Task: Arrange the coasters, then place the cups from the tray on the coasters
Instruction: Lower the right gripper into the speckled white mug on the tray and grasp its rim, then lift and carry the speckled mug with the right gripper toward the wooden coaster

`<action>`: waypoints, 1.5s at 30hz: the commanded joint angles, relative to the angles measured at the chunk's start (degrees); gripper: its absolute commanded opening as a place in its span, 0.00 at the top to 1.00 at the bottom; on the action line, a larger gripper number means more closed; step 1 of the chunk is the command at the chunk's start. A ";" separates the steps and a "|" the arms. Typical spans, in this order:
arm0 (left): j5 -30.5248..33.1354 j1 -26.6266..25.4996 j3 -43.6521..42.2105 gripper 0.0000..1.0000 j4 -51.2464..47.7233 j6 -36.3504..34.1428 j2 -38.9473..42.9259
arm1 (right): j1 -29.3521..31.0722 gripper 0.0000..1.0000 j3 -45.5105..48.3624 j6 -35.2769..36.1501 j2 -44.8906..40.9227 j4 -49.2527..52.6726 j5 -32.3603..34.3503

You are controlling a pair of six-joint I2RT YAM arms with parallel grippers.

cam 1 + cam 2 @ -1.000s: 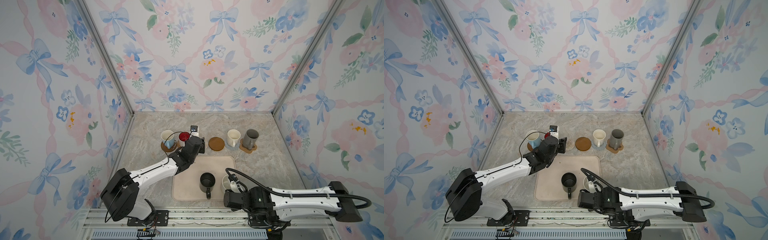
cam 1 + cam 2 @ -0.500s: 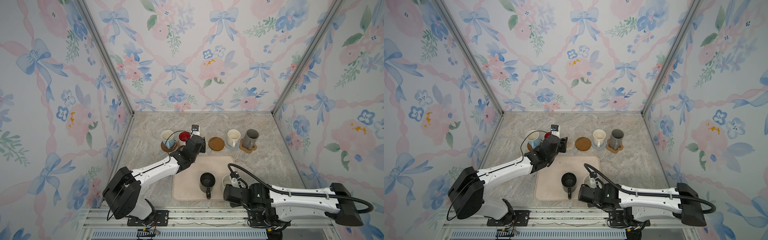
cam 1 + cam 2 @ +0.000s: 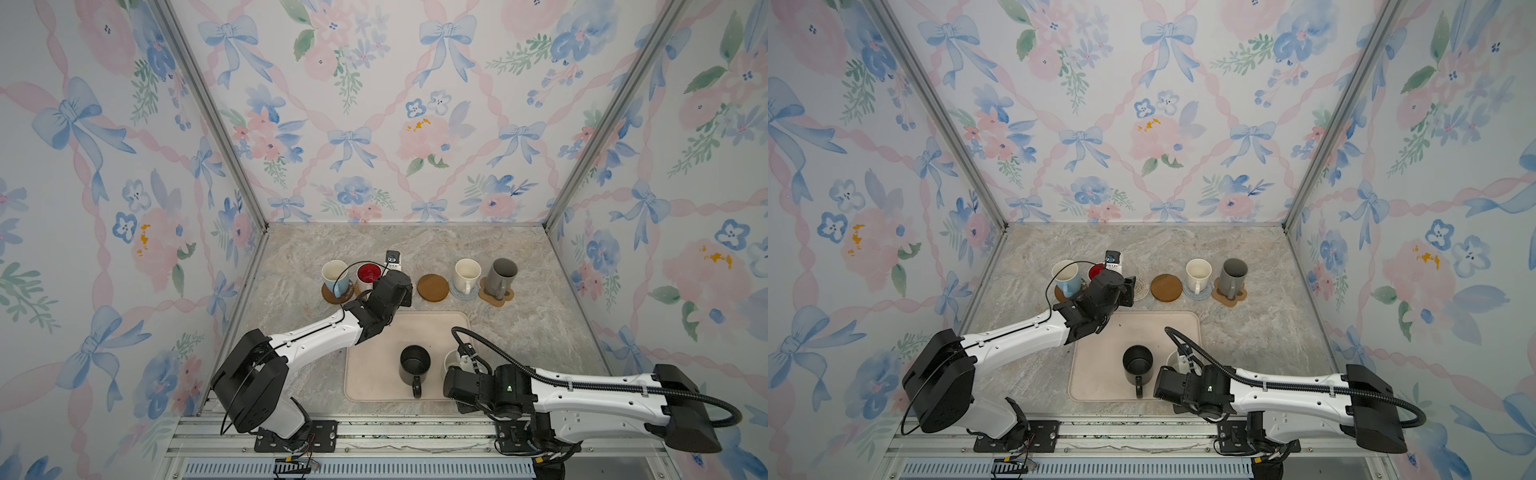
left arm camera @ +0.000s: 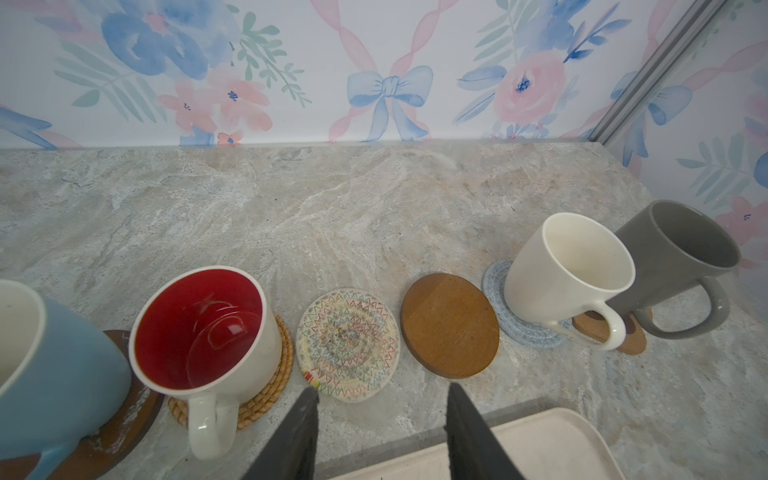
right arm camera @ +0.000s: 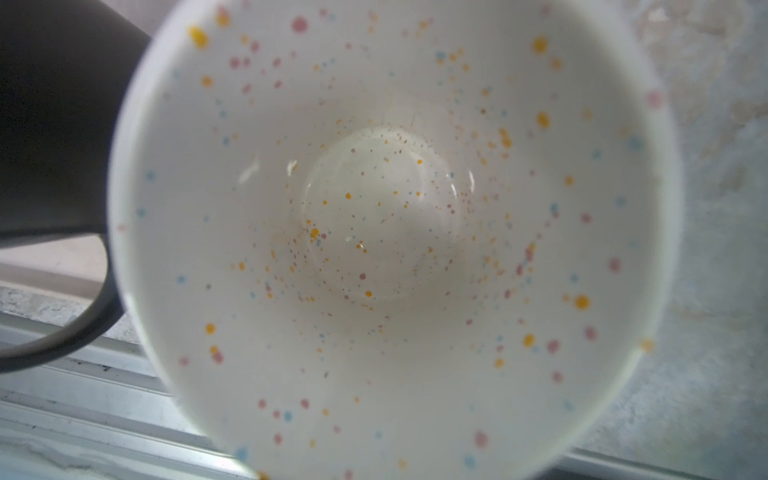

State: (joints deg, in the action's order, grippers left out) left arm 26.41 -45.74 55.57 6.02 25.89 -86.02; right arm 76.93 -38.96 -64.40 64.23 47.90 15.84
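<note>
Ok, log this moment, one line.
left gripper: open, empty | right gripper: at speckled mug, grip unclear | black mug: on tray

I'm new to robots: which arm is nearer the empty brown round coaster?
Left. Its fingers hover just in front of the brown coaster; the right arm is away at the speckled cup.

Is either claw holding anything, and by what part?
Left gripper: nothing, jaws open and empty. Right gripper is at the speckled mug on the tray; whether it grips it, or where, cannot be told.

Both top views: high at the front, angled down, whole bench (image 3: 478,245) shared. Left wrist: low, near, facing back wall (image 4: 374,62). Right wrist: close above speckled mug (image 5: 395,228).
</note>
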 commanded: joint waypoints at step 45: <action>3.03 1.44 0.86 0.54 -2.55 -0.90 -0.47 | -10.92 1.00 -6.66 12.64 3.04 -3.84 8.60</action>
State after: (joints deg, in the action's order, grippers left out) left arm 28.36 -44.69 55.83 4.51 25.89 -86.11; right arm 66.72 -43.62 -53.17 68.12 46.35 20.45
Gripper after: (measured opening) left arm 0.466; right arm 0.191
